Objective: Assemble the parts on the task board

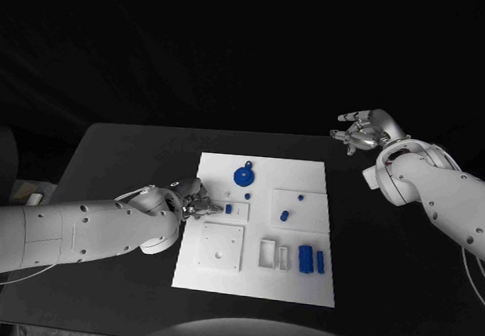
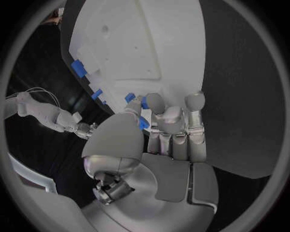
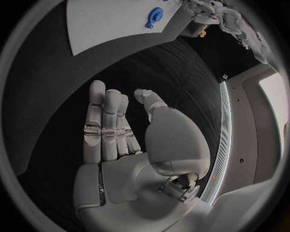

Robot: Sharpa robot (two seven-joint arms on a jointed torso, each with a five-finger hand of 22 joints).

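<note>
A small blue block-shaped part [image 1: 229,209] sits near the left edge of the flat white rectangular task board [image 1: 301,290], on a small white rectangular plate. The left hand [image 1: 186,198] is right at it, fingers bunched towards the piece; in the left wrist view the fingertips [image 2: 156,104] close around a blue part [image 2: 142,123], though whether the part is truly pinched or merely touched cannot be told.

Further across the board lie a round blue wheel-like part [image 1: 243,175] near the far edge, a short blue peg [image 1: 285,215] in the middle, and two blue pieces [image 1: 306,258] lying flat beside white slotted frames [image 1: 268,253] towards the near edge. A raised white square plate [image 1: 221,247] sits just in front of the left hand.

The right hand [image 1: 363,130] hovers well clear, beyond the board's far right corner over the black table [image 1: 120,150], fingers spread and holding nothing.

The step in hand looks like taking up or seating the small block. It probably goes best with a firm fingertip pinch, a straight lift, and care to keep the wrist off the raised plate.
</note>
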